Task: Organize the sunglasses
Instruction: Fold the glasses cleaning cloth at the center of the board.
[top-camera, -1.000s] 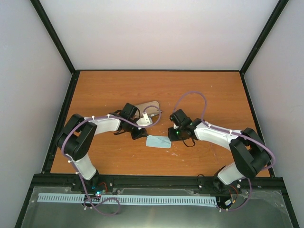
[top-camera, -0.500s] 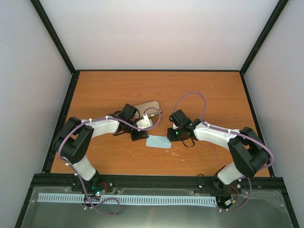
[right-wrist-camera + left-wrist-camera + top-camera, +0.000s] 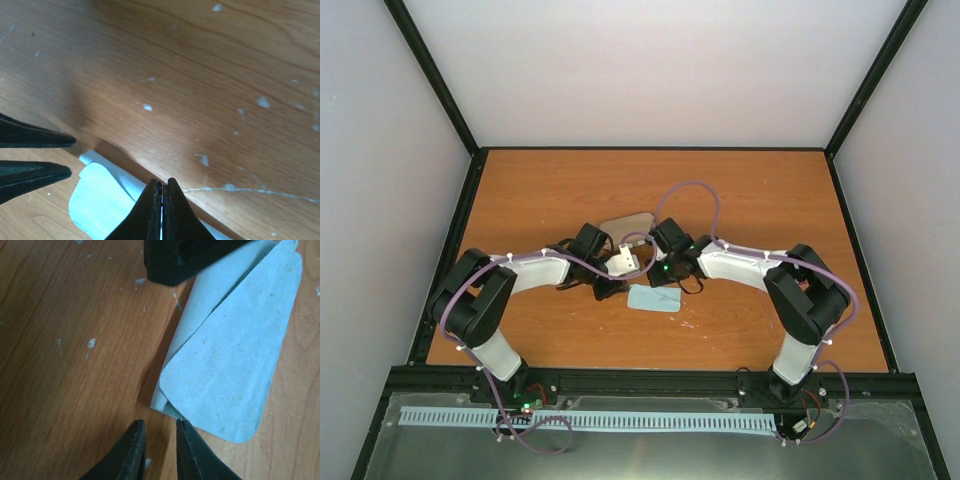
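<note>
Orange wood-grain bench [image 3: 750, 200], flecked with pale specks, boxed in by white walls [image 3: 650, 70] and black framing [image 3: 430, 75]. No sign of the sunglasses in any view: perhaps hidden beneath the left arm [image 3: 535, 268] and right arm [image 3: 735, 262], crowded together at mid-bench, perhaps inside the case, impossible to say which. Nearest likely spot, the brown-grey case [image 3: 625, 222], lying just behind the two arms. Just in front of them, a light blue cloth [image 3: 653, 298], folded over on itself, flat on the wood. Left gripper [image 3: 159, 427] poised at the cloth's near corner, tips a narrow slit apart, nothing between them. Right gripper [image 3: 163, 184] pressed fully together, empty, pointing at the cloth's edge from the opposite side, close to the other's tips.

Hazards, by guesswork only:
- With both arms packed so close, a knock between them on any sideways move.
- With the slit so narrow, a skid over the cloth rather than a pinch, bunching or dragging it.
- With the glasses unseen, a blind press onto thin frames or slim arms, enough to bend or snap them.
- A nudge to the case, sliding it toward the back.

No brand, label or readable writing anywhere on cloth, case or bench
</note>
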### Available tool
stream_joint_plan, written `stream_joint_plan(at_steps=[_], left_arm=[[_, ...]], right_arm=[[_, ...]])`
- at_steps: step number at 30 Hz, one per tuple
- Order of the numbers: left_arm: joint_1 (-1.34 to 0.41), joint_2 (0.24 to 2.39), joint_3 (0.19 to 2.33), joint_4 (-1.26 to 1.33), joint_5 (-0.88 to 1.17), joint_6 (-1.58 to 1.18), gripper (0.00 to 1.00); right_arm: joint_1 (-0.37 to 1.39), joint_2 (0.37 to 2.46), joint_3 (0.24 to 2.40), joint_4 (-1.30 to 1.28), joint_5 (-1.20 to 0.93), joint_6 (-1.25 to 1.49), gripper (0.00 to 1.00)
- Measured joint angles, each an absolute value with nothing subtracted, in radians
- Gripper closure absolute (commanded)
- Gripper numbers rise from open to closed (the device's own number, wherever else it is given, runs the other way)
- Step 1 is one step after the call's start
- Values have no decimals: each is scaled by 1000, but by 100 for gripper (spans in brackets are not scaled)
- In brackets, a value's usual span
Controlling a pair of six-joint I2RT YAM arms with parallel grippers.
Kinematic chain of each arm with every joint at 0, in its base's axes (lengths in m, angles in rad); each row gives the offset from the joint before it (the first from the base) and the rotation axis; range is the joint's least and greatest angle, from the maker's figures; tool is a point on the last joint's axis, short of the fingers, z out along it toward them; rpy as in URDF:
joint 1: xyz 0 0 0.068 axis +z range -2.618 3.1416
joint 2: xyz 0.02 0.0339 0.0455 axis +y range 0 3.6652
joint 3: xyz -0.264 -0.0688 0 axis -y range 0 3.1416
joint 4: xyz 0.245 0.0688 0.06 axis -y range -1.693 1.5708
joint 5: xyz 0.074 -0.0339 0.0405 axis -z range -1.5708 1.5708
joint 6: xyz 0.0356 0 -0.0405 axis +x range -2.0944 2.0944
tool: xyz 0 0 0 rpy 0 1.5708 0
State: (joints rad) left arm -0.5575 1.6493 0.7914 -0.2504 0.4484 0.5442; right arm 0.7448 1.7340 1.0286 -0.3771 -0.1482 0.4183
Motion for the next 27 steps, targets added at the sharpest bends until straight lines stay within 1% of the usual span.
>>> stream_joint_plan(at_steps=[16, 27], left_arm=[[-557, 1647, 770, -209, 383, 528, 81], [-557, 1647, 758, -197, 383, 528, 81]], right_arm=[[809, 1836, 1077, -414, -194, 370, 97], [814, 1838, 1081, -417, -232, 358, 97]])
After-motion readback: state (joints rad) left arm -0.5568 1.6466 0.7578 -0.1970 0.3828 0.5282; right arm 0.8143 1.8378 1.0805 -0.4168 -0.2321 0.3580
